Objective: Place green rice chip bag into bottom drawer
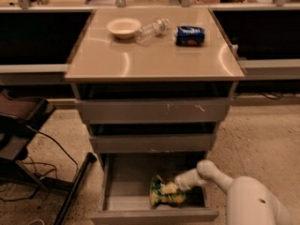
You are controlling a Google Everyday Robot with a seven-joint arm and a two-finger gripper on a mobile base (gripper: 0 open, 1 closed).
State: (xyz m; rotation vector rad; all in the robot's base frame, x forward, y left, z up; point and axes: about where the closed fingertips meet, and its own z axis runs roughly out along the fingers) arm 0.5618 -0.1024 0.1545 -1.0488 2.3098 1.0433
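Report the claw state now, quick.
The claw is down in the bottom drawer, at the green rice chip bag; open or closed cannot be told.

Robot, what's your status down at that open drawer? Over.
Status: gripper low inside bottom drawer, at green rice chip bag. Bag lying on drawer floor. On cabinet top: bowl, bottle, blue can, none in the way.
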